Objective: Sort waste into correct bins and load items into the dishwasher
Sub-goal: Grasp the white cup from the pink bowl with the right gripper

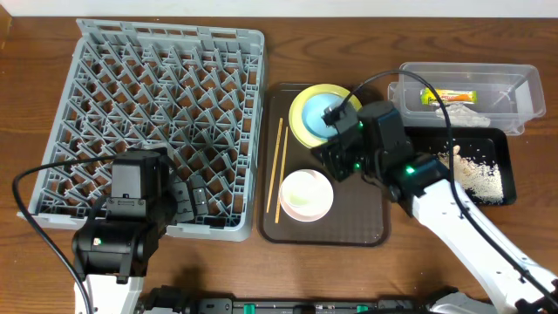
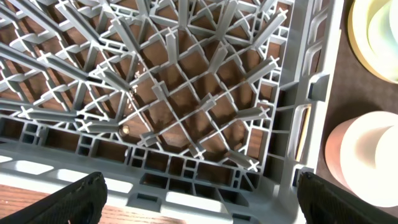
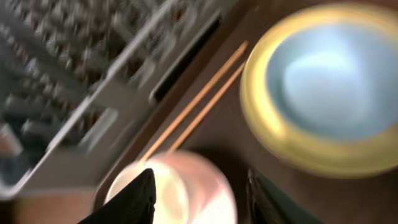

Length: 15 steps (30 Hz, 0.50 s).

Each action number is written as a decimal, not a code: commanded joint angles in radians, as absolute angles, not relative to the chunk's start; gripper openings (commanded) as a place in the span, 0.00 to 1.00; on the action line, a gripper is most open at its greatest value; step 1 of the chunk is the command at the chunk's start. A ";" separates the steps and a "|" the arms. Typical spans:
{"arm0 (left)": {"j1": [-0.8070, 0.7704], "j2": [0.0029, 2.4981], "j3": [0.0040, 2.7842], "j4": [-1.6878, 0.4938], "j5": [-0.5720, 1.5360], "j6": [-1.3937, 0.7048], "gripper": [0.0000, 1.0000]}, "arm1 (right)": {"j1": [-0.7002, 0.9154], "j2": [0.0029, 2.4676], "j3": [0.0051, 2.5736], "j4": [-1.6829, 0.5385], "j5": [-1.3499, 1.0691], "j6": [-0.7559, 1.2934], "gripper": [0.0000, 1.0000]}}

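Observation:
The grey dish rack (image 1: pixel 157 122) fills the left side. A brown serving tray holds the yellow plate (image 1: pixel 301 109) with the light blue bowl (image 1: pixel 324 126) on it. It also holds the pink-white bowl (image 1: pixel 305 194), with what looks like a white cup inside, and two chopsticks (image 1: pixel 281 166). My right gripper (image 1: pixel 331 161) is open and empty, low over the tray between plate and pink bowl. The blurred right wrist view shows its fingers (image 3: pixel 200 177) just above the pink bowl (image 3: pixel 214 193). My left gripper (image 1: pixel 187 199) is open and empty over the rack's front right corner (image 2: pixel 186 124).
The clear tub (image 1: pixel 471 92) at the back right holds the green-and-orange wrapper (image 1: pixel 449 96) and the crumpled white paper (image 1: pixel 466 113). The black tray (image 1: pixel 501 196) in front of it holds white rice scraps (image 1: pixel 479 170). The brown serving tray (image 1: pixel 349 227) lies between the rack and the bins.

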State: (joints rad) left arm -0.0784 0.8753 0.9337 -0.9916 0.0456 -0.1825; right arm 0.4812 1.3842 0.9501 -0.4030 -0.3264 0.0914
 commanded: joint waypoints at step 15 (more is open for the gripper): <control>-0.074 0.875 0.954 -0.994 0.041 -0.170 0.98 | 0.583 1.595 0.949 -0.560 -0.254 0.310 0.16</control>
State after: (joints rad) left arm -0.0784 0.8753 0.9337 -0.9913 0.0456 -0.1825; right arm 0.5758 1.5799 0.9489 -0.5644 -0.3138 0.2478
